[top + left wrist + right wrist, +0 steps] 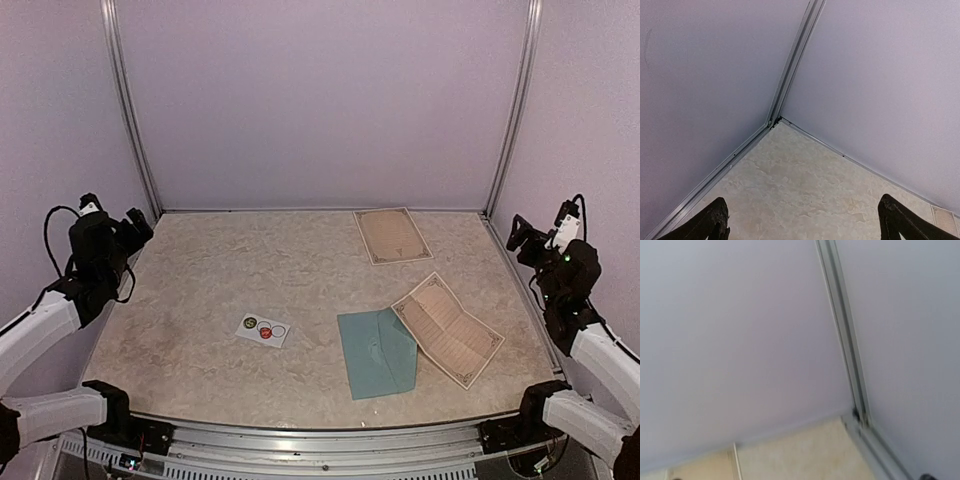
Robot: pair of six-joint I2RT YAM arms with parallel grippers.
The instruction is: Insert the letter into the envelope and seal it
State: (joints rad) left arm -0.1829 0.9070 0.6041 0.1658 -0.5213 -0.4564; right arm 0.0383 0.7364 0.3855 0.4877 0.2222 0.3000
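Note:
The teal envelope (pixel 378 352) lies flat near the table's front, right of the middle. A beige letter sheet (pixel 447 328) with a printed border lies tilted against the envelope's right side, touching its upper right corner. A second beige bordered sheet (pixel 391 235) lies at the back of the table. My left gripper (pixel 137 227) is raised at the far left edge, open and empty, and its view (pixel 802 222) shows the back left corner and part of the back sheet. My right gripper (pixel 522 234) is raised at the far right edge, open and empty. Two dark fingertips just show in its view.
A small white card (pixel 264 328) with three round stickers lies left of the envelope. Lilac walls with metal corner posts (pixel 130 120) close in the table on three sides. A metal rail (pixel 320 432) runs along the front edge.

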